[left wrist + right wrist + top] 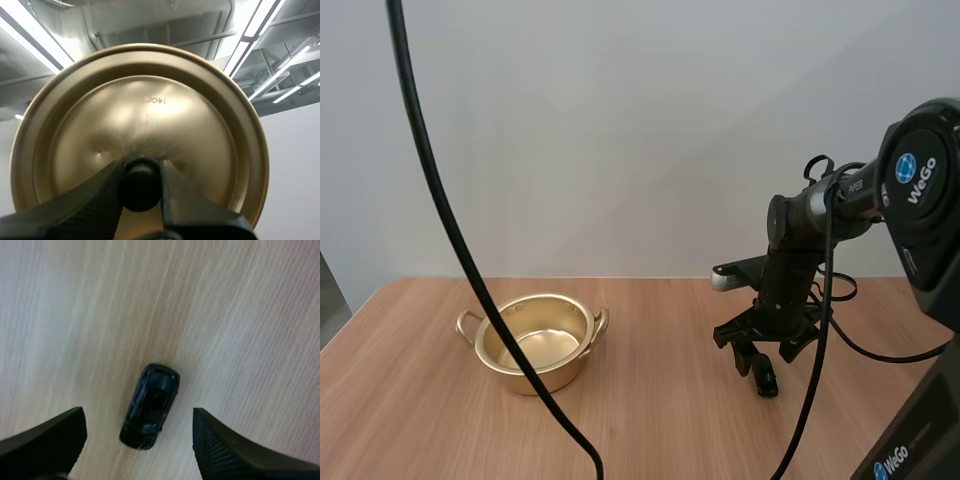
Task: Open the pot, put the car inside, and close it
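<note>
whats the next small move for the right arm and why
Probably lower the right gripper and shut it on the car: its open fingers stand either side of it on the table, the pot is open and the left gripper holds the lid.

Table point(650, 420): light wood under me, grain running front to back, far-left corner rounded.
Wall point(620, 120): plain pale grey, on the far side.
Light: soft, even.
</note>
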Controlling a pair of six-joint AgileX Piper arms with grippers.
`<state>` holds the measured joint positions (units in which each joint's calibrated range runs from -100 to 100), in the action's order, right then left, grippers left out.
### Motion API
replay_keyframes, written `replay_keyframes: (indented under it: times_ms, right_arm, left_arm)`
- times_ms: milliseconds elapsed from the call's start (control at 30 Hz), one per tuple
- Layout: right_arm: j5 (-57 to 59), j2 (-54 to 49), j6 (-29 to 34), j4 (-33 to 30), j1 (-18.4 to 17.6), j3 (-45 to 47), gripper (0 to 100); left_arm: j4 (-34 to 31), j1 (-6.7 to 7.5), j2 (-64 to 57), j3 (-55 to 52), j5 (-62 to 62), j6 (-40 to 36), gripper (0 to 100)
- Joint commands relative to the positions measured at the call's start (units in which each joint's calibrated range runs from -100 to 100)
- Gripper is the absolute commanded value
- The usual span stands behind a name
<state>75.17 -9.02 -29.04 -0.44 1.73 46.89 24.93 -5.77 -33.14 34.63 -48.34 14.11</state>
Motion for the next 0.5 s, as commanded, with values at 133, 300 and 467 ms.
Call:
replay_keyframes:
  times_ms: [133, 300, 467]
  right_arm:
    - [-2.63, 1.45, 0.01, -0.11, 0.02, 0.01, 100]
    - [-3.27, 3.39, 0.01, -0.11, 0.02, 0.01, 100]
    - [-4.36, 5.23, 0.13, -0.25, 0.02, 0.01, 100]
  left_arm:
    - [0.0, 0.01, 0.01, 0.01, 0.69, 0.15, 0]
    - [0.0, 0.01, 0.01, 0.01, 0.69, 0.15, 0]
    - [0.0, 0.01, 0.01, 0.01, 0.69, 0.15, 0]
